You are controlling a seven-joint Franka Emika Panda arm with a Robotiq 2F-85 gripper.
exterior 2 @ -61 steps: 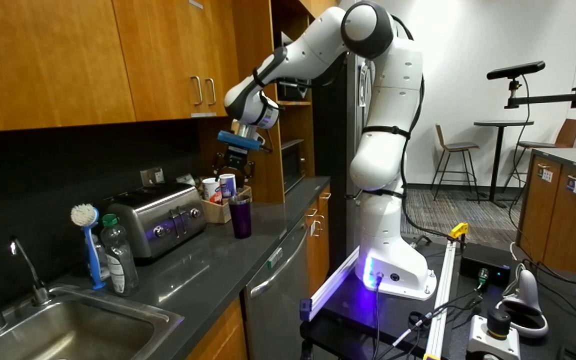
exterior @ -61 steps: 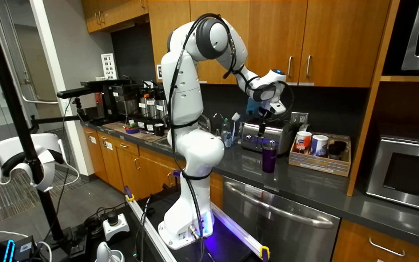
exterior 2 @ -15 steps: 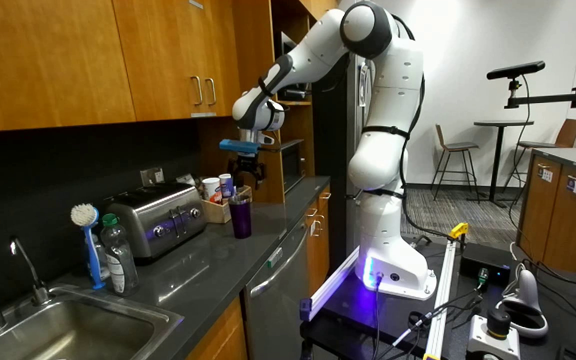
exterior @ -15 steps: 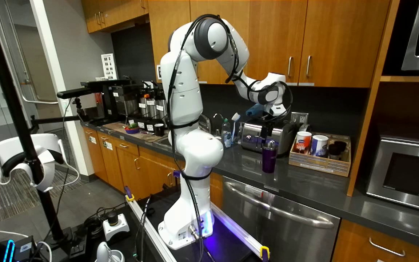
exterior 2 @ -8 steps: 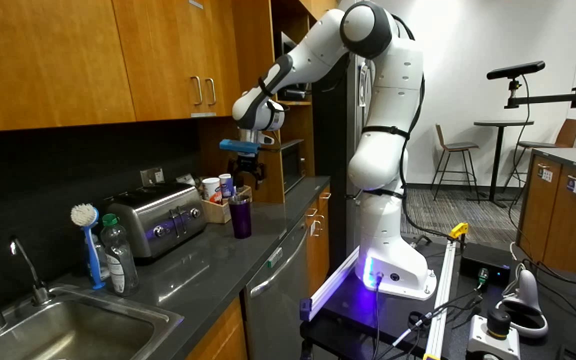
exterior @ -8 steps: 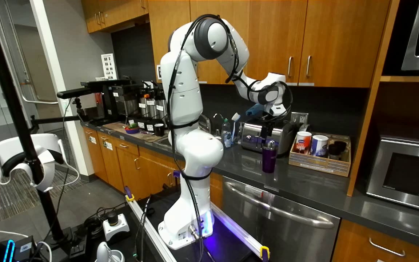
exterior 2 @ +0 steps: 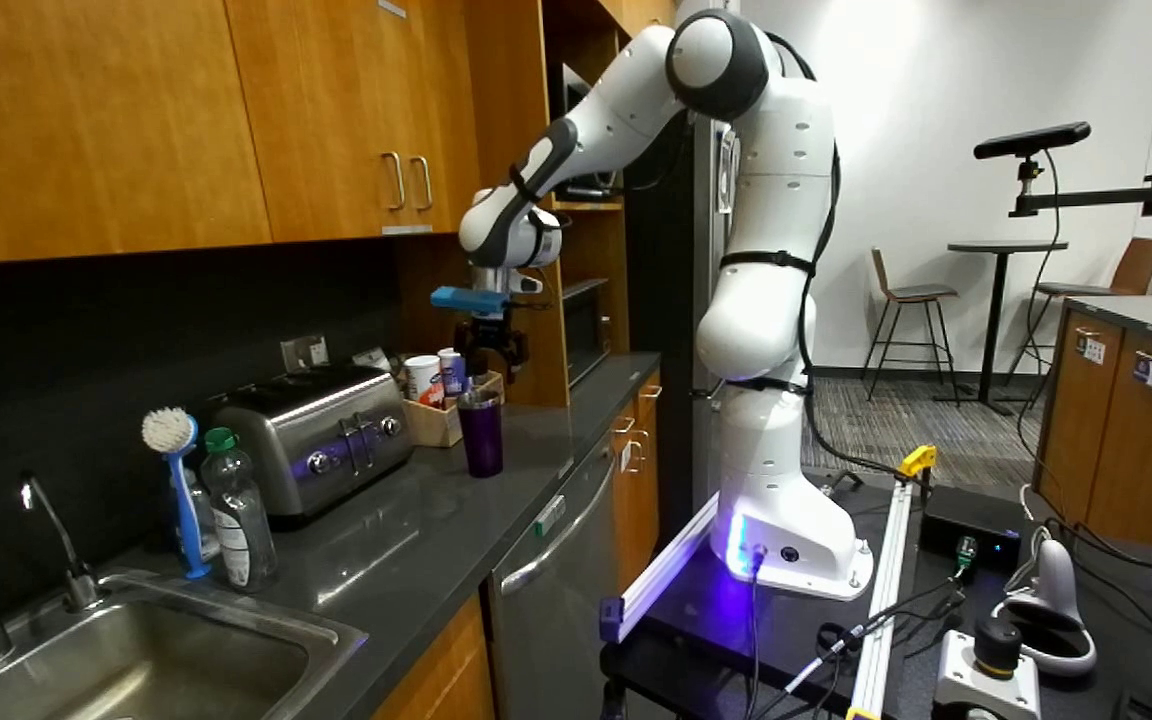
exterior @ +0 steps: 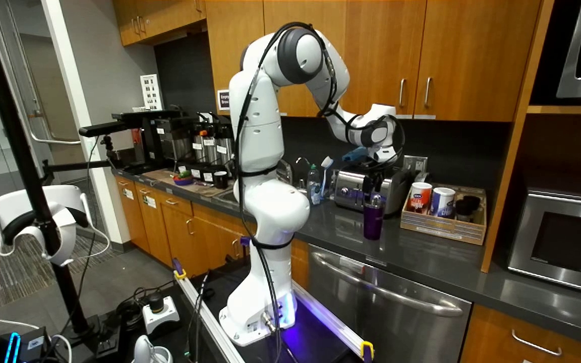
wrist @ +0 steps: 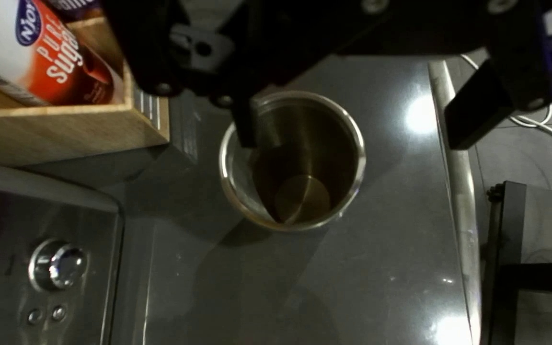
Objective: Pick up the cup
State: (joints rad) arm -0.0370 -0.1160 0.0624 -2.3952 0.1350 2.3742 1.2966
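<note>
Two black fingers point(wrist: 476, 112) stand wide apart on the gripper point(wrist: 352, 143), clamped on nothing, and point down over the steel-lined purple tumbler point(exterior 2: 482, 440), which stands upright on the dark countertop point(wrist: 381, 278) beneath them. In the wrist view one finger overlaps the tumbler's mouth while the other lies beyond the rim, toward the countertop's front edge; whether the overlapping tip is above the mouth or within it I cannot tell. That uneven stance may be meant for pinching the wall from inside and out; a grasp around the body would call for centring first. Through the mouth the tumbler's round floor shows amid reflections, and I make out no contents. Wallward of the gripper, an open-topped box point(exterior: 442, 229) holds an Njoy sugar canister point(wrist: 41, 57), a blue-and-white canister point(exterior: 443, 202) and small dark containers point(exterior: 466, 206), probably to keep supplies gathered, with the steel toaster point(exterior 2: 296, 440) just beside it.
</note>
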